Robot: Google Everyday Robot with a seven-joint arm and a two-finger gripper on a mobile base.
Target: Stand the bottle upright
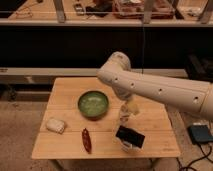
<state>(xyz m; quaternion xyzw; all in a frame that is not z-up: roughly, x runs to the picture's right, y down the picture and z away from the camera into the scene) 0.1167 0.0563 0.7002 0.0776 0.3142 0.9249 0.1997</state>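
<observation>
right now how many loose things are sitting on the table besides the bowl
4: a whitish packet near the left edge, a dark red pepper at front, a black thing in a white cup at front right, and the bottle right of the bowl, under the gripper.

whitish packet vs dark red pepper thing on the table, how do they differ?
The whitish packet is pale and lumpy; the pepper-shaped thing is dark red and slim. The packet lies nearer the table's left edge, the pepper nearer the green bowl. Both lie flat, away from the gripper.
</observation>
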